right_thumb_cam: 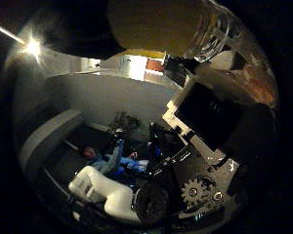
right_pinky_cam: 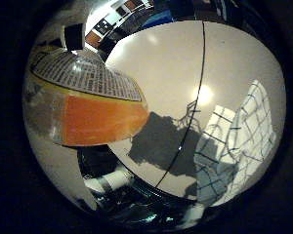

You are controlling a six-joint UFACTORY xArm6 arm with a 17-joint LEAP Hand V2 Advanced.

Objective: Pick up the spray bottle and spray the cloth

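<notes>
The spray bottle (right_pinky_cam: 88,97) is clear, with orange liquid and a printed label, and fills much of the right little finger side palm view, close against the palm. Its clear body also shows in the right thumb side palm view (right_thumb_cam: 176,27). My hand (right_thumb_cam: 210,132) has black and white fingers curled up beside the bottle, holding it above the table. The cloth (right_pinky_cam: 234,136), white with a dark grid pattern, lies in folds on the white table (right_pinky_cam: 176,58), off to the side of the bottle and below it.
A thin dark seam (right_pinky_cam: 201,88) runs across the table beside the cloth. The shadow of the hand and bottle (right_pinky_cam: 166,136) falls on the table next to the cloth. Room furniture (right_pinky_cam: 117,24) stands beyond the table's far edge.
</notes>
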